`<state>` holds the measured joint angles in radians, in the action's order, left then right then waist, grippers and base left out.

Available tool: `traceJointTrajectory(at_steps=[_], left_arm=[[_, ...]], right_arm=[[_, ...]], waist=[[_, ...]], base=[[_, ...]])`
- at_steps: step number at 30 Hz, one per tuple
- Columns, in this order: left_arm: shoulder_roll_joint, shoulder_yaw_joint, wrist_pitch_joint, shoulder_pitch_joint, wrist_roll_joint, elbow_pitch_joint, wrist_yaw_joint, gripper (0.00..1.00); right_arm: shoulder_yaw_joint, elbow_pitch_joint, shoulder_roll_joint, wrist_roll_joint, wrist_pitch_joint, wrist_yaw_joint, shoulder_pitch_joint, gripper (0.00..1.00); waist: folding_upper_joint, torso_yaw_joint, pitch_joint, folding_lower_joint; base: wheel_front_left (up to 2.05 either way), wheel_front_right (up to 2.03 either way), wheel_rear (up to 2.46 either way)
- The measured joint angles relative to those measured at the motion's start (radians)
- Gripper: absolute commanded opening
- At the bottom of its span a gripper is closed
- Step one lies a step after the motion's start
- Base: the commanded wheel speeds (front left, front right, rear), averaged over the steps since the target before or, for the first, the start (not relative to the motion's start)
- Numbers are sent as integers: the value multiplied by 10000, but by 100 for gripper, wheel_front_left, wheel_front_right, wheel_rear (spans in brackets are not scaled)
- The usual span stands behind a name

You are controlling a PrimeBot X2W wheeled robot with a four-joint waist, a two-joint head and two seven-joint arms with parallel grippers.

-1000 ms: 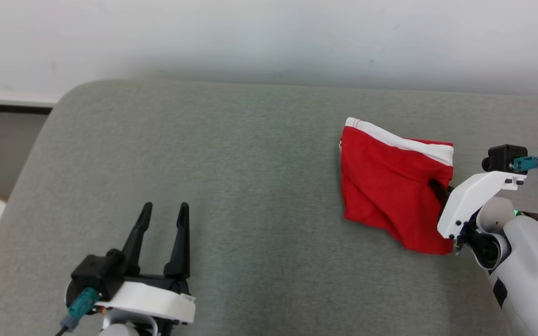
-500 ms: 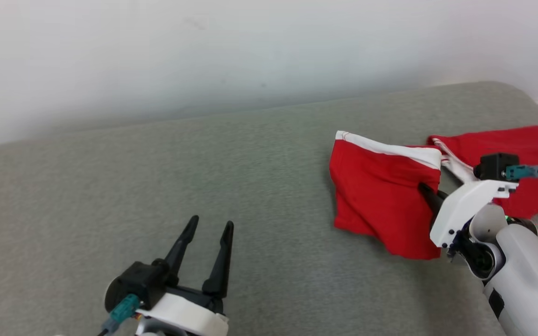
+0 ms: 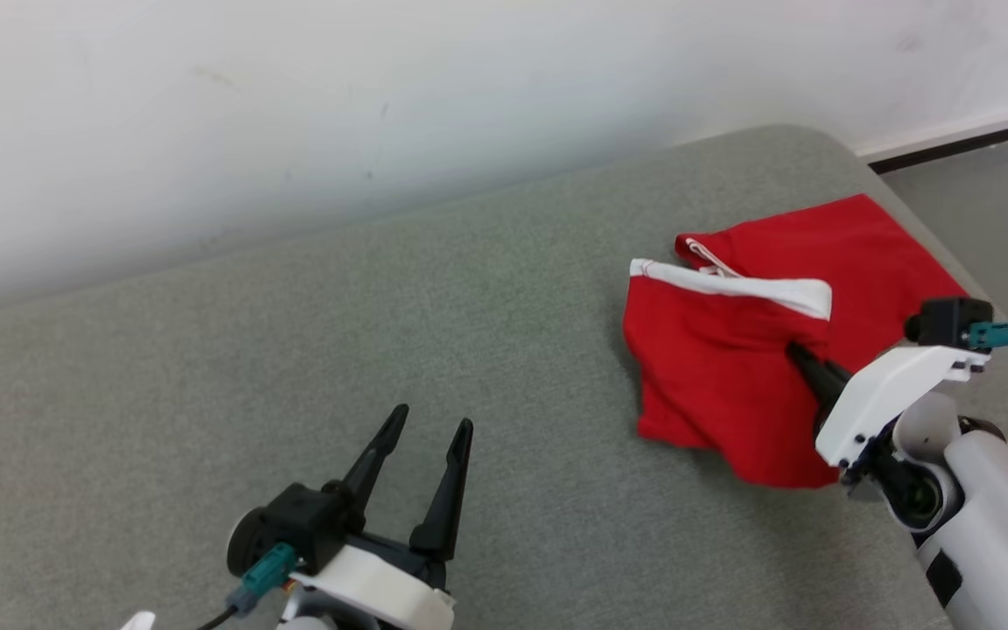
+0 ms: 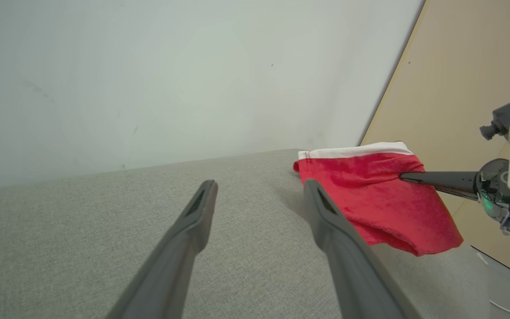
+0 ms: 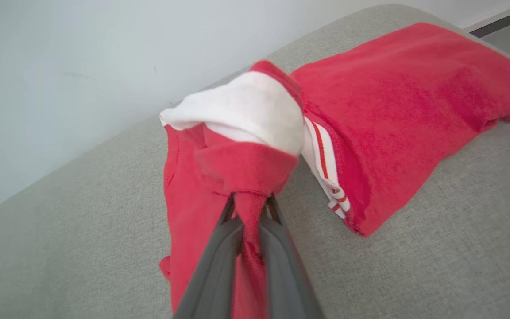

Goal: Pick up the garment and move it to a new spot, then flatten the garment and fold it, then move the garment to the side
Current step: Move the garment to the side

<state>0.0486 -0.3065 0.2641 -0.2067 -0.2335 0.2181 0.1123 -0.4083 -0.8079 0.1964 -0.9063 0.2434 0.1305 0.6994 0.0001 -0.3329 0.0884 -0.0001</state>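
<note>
A folded red garment [image 3: 714, 367] with a white band hangs lifted above the grey cushion, pinched at its right side by my right gripper [image 3: 797, 354], which is shut on it. The right wrist view has the red cloth [image 5: 219, 177] bunched between the dark fingers [image 5: 224, 248]. In the left wrist view the garment [image 4: 383, 199] hangs at the right, with the right gripper's fingers [image 4: 441, 179] clamped on its edge. My left gripper [image 3: 425, 433] stands open at the lower left over bare cushion, well apart from the garment, and its two fingers [image 4: 193, 221] hold nothing.
A second folded red garment [image 3: 854, 254] with a white-and-red striped collar lies flat near the cushion's far right corner [image 5: 414, 88]. The grey cushion [image 3: 294, 350] stretches left. A white wall runs behind it, and floor [image 3: 994, 192] lies past the right edge.
The head camera has turned to the right, bringing the second folded garment and the cushion's right corner into view. My right gripper still holds the garment, and the left gripper stays open.
</note>
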Motion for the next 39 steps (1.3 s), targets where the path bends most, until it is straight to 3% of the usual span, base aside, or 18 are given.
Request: traceJointTrajectory(at_steps=[3, 9, 16, 22, 32, 37, 38, 39], left_arm=[[2, 4, 0, -169, 100, 27, 2, 100], [115, 186, 0, -467, 328, 59, 13, 100], [171, 157, -2, -1000, 487, -326, 67, 100], [161, 63, 0, -1358, 596, -819, 105, 100], [151, 82, 0, -1591, 775, -1158, 117, 100], [150, 134, 0, -1593, 838, -1223, 117, 100], [150, 134, 0, -1600, 844, -1220, 119, 100], [150, 127, 0, -1617, 846, -1216, 119, 100]], right_arm=[[234, 305, 121, -489, 157, 0, 72, 0], [205, 940, 1267, -708, 1248, 0, 732, 0], [-332, 1557, 3382, -247, 2222, 0, 1479, 0], [-704, 1887, 4614, 291, 2301, 2, 2093, 0], [-663, 449, 5739, 897, 1603, 6, 2629, 0], [-276, -754, 5816, 1030, 790, 12, 2875, 0], [-263, -901, 5743, 1041, 679, 12, 2905, 16], [-263, -1070, 5653, 1057, 554, 12, 2912, 57]], waist=[[0, 92, 286, 0], [0, 478, 1082, 0], [0, 1246, 2020, 1], [0, 1973, 2731, 1], [0, 2896, 3682, 2], [0, 3122, 4026, 2], [0, 3132, 4071, 2], [0, 3138, 4106, 2]], base=[[0, 0, 0], [0, 0, 0], [0, 0, 0], [0, 0, 0], [0, 0, 0], [0, 0, 0], [0, 0, 0], [0, 0, 0]])
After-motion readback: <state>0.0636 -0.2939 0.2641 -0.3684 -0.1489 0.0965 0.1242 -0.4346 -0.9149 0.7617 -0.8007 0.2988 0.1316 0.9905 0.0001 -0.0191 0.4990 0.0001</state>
